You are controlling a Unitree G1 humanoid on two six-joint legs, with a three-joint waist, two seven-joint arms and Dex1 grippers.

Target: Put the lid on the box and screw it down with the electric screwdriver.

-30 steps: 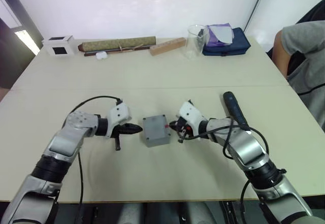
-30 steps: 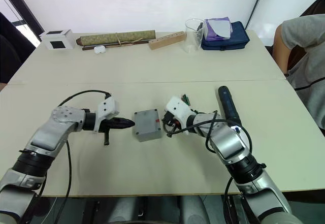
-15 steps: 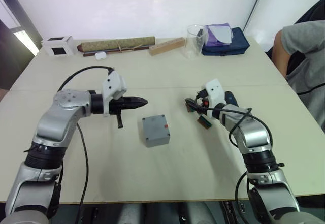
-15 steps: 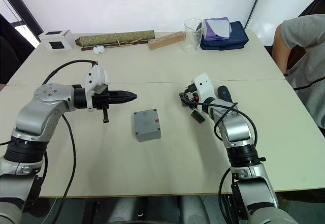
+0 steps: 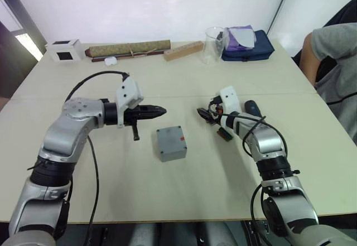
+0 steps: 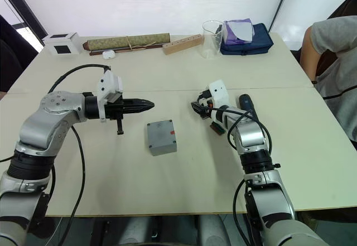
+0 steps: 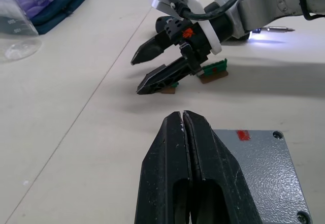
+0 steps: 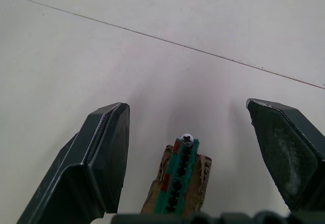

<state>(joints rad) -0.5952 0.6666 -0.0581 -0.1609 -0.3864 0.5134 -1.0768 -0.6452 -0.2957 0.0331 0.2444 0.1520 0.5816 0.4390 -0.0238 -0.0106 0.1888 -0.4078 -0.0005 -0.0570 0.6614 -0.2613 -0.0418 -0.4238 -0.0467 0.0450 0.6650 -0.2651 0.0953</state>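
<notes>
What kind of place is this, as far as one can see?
Probably an indoor lab or workroom. Two pale tables stand pushed together before a plain white wall. A grey box, small green screw holders and an electric screwdriver lie there, and a person sits alongside.

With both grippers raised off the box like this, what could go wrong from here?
The right gripper is open over a small green holder with a screw, not over the screwdriver behind it; closing could grab the holder instead. The lid sits on the box with nothing holding it; the shut left gripper hovers nearby, so a nudge could shift it before fastening.
</notes>
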